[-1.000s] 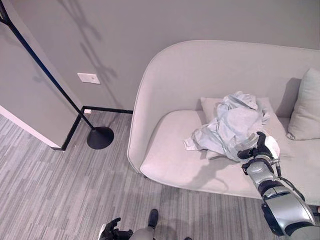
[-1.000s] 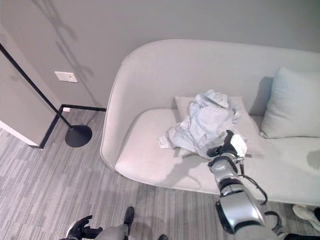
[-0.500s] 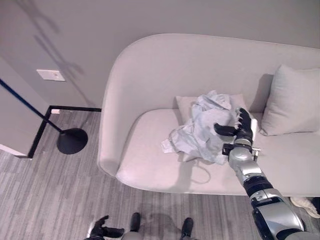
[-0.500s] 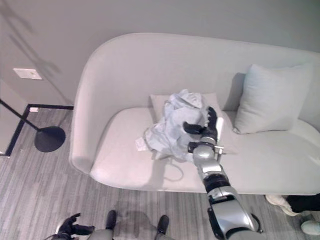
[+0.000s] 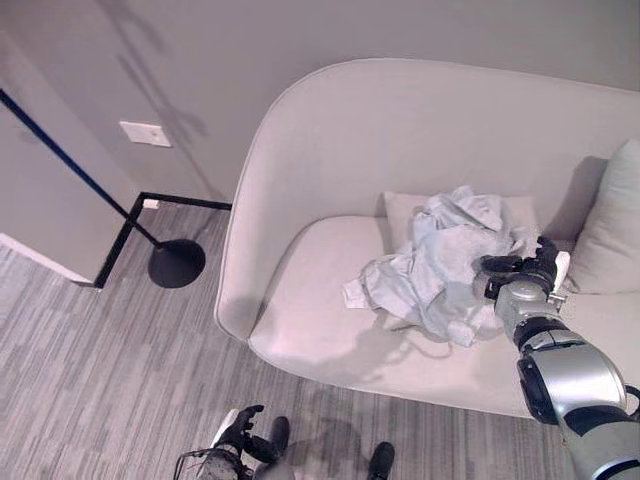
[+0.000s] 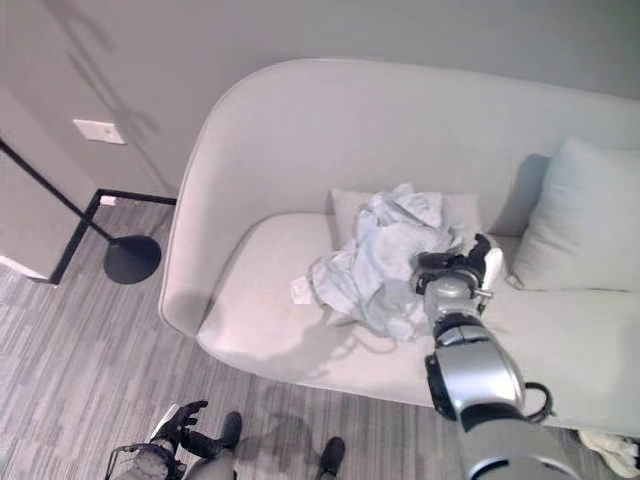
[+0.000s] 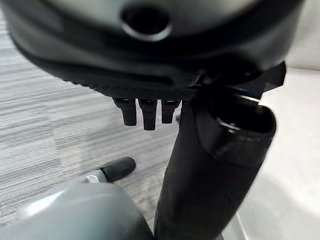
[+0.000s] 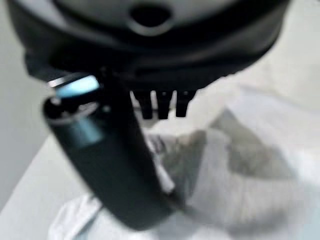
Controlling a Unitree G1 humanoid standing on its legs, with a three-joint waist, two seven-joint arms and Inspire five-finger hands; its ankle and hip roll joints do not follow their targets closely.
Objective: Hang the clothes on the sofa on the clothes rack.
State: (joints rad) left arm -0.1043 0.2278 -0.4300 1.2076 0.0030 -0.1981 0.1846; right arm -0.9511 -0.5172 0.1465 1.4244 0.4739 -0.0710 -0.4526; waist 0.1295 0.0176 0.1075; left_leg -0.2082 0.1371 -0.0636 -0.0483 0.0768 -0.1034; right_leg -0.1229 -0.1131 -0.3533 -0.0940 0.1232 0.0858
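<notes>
Right hand [image 5: 528,275] at right edge of crumpled pale clothes [image 5: 440,265], fingers relaxed, thumb out over cloth, nothing pinched. Clothes heaped mid-seat on sofa [image 5: 400,140], partly on flat cushion [image 5: 400,207]. Pillow [image 5: 612,220] just right of hand, against sofa back. Clothes rack [image 5: 150,240], dark pole and round base, on floor left of sofa, well apart. Left hand [image 5: 240,430] low near bottom edge, fingers spread, empty.

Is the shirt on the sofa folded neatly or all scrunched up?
Scrunched up. The pale clothes lie in a rumpled heap on the sofa seat, bunched and creased.
</notes>
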